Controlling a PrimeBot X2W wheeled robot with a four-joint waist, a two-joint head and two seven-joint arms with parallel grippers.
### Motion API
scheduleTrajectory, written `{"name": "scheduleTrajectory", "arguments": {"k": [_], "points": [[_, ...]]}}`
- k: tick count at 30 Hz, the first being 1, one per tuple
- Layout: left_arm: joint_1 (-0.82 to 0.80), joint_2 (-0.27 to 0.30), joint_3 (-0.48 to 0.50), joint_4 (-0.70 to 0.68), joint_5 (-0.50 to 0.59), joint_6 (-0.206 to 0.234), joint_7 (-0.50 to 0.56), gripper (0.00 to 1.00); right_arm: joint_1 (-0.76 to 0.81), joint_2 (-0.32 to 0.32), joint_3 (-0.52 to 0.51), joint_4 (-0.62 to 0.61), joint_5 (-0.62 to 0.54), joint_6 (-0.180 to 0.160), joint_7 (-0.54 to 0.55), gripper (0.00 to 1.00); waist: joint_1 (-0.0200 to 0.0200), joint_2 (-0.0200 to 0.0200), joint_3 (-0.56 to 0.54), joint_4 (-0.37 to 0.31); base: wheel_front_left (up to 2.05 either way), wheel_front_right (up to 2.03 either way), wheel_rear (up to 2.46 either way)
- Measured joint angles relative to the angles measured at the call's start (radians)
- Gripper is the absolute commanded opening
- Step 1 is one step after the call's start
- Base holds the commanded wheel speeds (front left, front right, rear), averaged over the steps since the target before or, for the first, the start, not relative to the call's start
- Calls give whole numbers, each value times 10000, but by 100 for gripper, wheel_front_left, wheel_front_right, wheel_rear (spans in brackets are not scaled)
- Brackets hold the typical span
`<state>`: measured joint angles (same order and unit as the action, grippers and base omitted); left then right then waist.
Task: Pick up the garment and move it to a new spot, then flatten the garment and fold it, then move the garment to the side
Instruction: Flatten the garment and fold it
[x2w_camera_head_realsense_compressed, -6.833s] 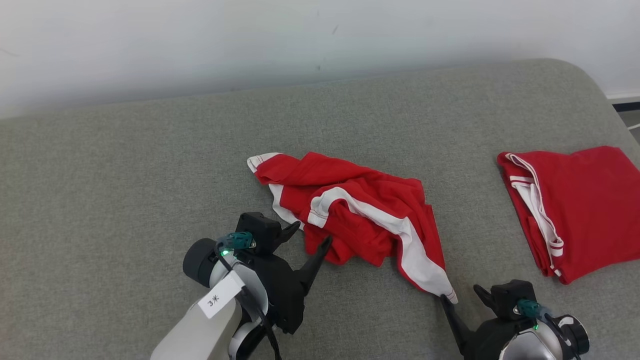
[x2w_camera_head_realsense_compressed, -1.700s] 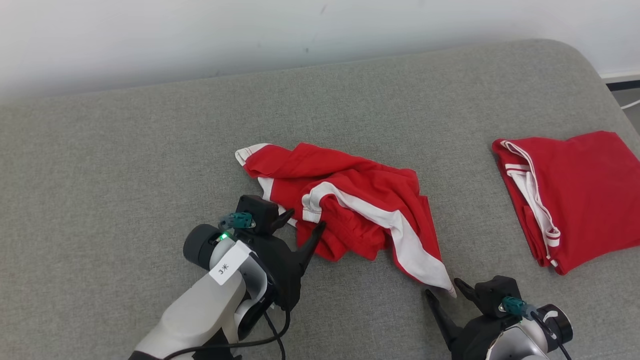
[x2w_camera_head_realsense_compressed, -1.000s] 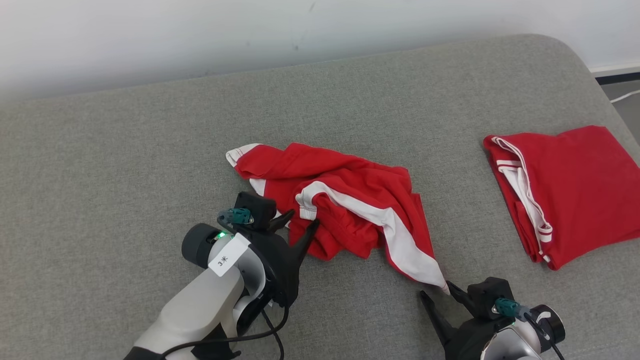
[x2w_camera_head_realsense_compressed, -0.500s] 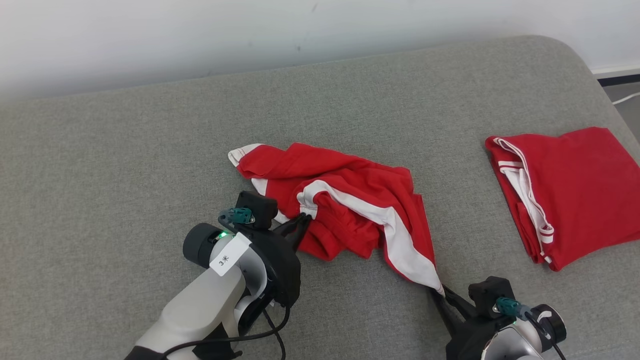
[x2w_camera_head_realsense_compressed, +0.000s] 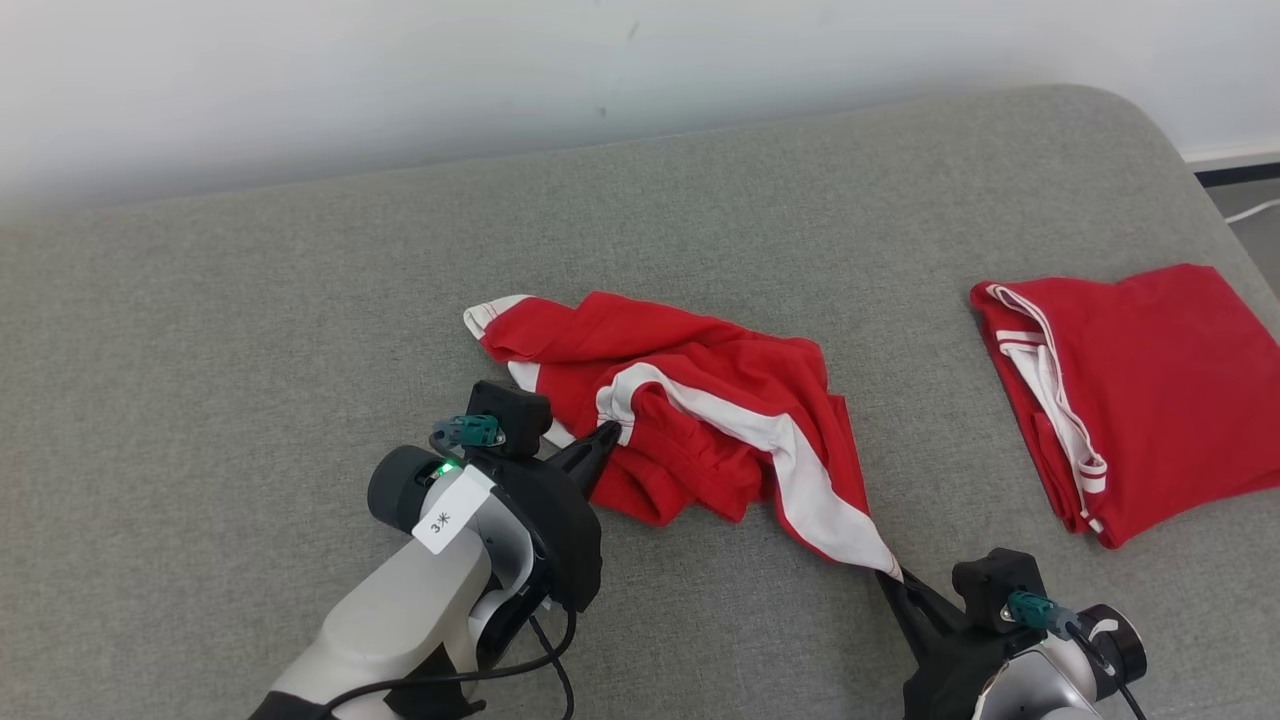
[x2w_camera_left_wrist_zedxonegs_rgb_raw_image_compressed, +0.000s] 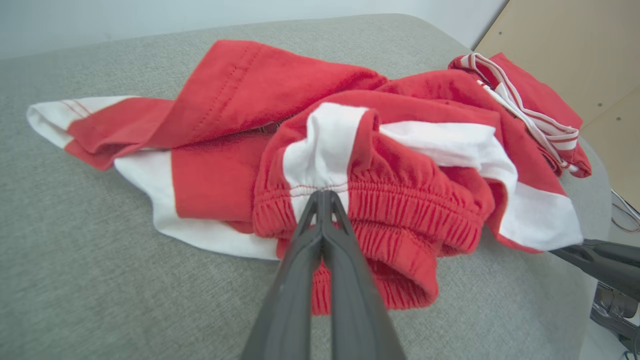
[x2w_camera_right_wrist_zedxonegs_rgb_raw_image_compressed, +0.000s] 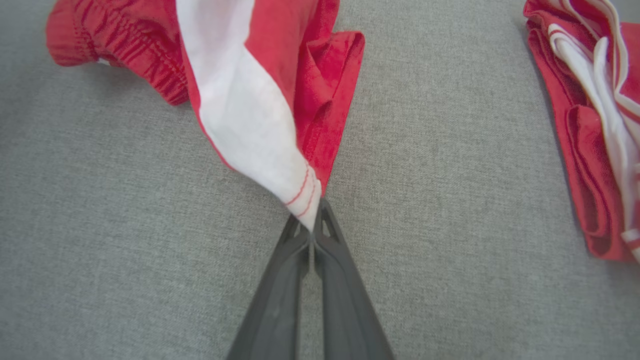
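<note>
The garment (x2w_camera_head_realsense_compressed: 700, 420) is a crumpled pair of red shorts with white side stripes, lying in the middle of the grey cushion (x2w_camera_head_realsense_compressed: 250, 330). My left gripper (x2w_camera_head_realsense_compressed: 606, 436) is shut on its elastic waistband at the garment's near left edge; in the left wrist view the closed tips (x2w_camera_left_wrist_zedxonegs_rgb_raw_image_compressed: 324, 196) pinch the white part of the waistband (x2w_camera_left_wrist_zedxonegs_rgb_raw_image_compressed: 320, 165). My right gripper (x2w_camera_head_realsense_compressed: 888, 578) is shut on the white hem corner at the garment's near right end. The right wrist view has that corner (x2w_camera_right_wrist_zedxonegs_rgb_raw_image_compressed: 305, 197) caught between the closed tips (x2w_camera_right_wrist_zedxonegs_rgb_raw_image_compressed: 312, 225).
A second red garment (x2w_camera_head_realsense_compressed: 1140, 390), folded, lies at the cushion's right end, also seen as a folded pile (x2w_camera_right_wrist_zedxonegs_rgb_raw_image_compressed: 595, 125) in the right wrist view. A white wall (x2w_camera_head_realsense_compressed: 600, 60) runs behind the cushion. The cushion's right edge drops to the floor (x2w_camera_head_realsense_compressed: 1250, 210).
Both grippers went from open to shut, the left one on the waistband and the right one on the white hem corner. The garment's corner is now drawn slightly toward the right gripper.
</note>
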<state>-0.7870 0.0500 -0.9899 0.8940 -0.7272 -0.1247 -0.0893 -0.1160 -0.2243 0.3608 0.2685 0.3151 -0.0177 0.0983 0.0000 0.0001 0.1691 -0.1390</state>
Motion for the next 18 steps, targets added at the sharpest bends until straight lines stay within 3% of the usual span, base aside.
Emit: {"name": "scheduleTrajectory", "arguments": {"k": [4,5,6,7,8,9,13,18], "points": [[7,12,15,10,-90,0,-98,0,12,-35,-17,0,0,-12,-44,0,0,0,-97,73,0,0,0],[24,23,48,17,-192,0,-123,0,16,-46,-17,-4,0,-12,-63,64,0,0,-124,88,0,0,0],[61,36,121,15,-366,0,-173,0,26,-59,-25,-8,0,-15,-73,100,-1,0,-147,101,0,0,0],[107,35,230,15,-525,0,-176,31,33,-63,-48,-12,0,-58,-75,100,-1,-1,-166,111,0,0,0],[187,25,458,15,-702,0,-219,85,40,-81,-73,-12,0,-86,-75,100,-1,-1,-183,119,0,0,0],[299,8,698,27,-988,0,-268,100,51,-109,-94,-13,0,-86,-77,100,0,0,-201,129,0,0,0],[744,21,1152,79,-1812,0,-128,100,82,-184,-165,-36,2,-100,-105,100,-1,-1,-274,174,0,0,0],[850,0,1131,58,-1896,0,182,100,192,-209,-184,-73,2,-173,-109,100,0,0,-351,213,0,0,0]]}}
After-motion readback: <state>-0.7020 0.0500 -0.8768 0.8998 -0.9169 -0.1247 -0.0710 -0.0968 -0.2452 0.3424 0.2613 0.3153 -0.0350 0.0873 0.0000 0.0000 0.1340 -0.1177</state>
